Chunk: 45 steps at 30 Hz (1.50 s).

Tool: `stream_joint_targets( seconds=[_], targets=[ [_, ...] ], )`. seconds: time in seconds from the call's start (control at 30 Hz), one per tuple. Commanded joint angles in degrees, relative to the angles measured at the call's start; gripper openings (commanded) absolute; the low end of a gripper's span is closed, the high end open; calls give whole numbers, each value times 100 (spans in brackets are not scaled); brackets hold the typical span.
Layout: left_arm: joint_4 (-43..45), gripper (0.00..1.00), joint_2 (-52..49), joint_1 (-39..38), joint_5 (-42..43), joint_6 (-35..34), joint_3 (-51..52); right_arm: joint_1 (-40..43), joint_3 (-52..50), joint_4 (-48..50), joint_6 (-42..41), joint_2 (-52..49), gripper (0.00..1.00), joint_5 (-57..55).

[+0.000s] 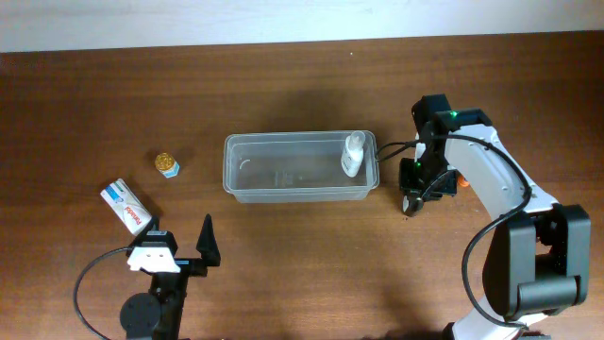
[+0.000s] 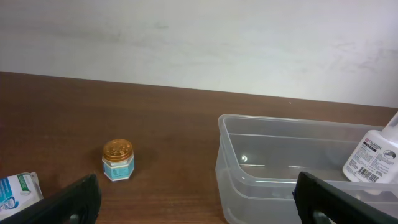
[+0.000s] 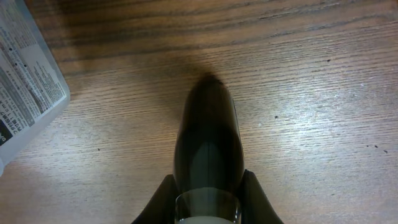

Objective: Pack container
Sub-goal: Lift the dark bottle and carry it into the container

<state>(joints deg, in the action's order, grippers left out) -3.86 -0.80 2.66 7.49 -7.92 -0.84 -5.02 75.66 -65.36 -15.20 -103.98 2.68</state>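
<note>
The container (image 1: 283, 195) is a clear plastic tub at the table's middle, with a white bottle (image 1: 353, 154) standing in its right end. Just right of the tub, my right gripper (image 1: 411, 196) points down at the table. In the right wrist view it (image 3: 208, 190) is shut on a small dark-capped bottle (image 3: 208, 130), one finger on each side. My left gripper (image 1: 193, 253) rests open at the front left. Its fingers (image 2: 74, 202) frame the tub (image 2: 249, 180) and a gold-lidded jar (image 2: 117, 160), holding nothing.
A gold-lidded jar (image 1: 167, 164) and a white, blue and red box (image 1: 127, 206) lie left of the tub. A white printed pack (image 3: 25, 87) lies beside the right gripper, and something orange (image 1: 460, 182) shows under the right arm.
</note>
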Motion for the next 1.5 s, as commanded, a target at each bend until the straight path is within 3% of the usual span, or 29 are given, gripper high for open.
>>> stream_joint_targets(
  seconds=[0.0, 0.2, 0.63, 1.13, 1.47],
  targets=[
    [-9, 99, 50, 28, -24, 74, 33, 26, -42, 37, 2, -17, 14, -31],
    [-9, 99, 50, 28, -24, 74, 33, 22, 302, -431, 44, 44, 14, -31],
    [-9, 99, 50, 28, -24, 74, 33, -184, 2157, -1613, 153, 745, 14, -9],
    [-9, 99, 50, 28, -24, 74, 33, -2173, 2529, -114, 278, 997, 15, -616],
    [-9, 99, 50, 28, -24, 74, 33, -2426, 2524, 245, 225, 223, 15, -627]
  ],
)
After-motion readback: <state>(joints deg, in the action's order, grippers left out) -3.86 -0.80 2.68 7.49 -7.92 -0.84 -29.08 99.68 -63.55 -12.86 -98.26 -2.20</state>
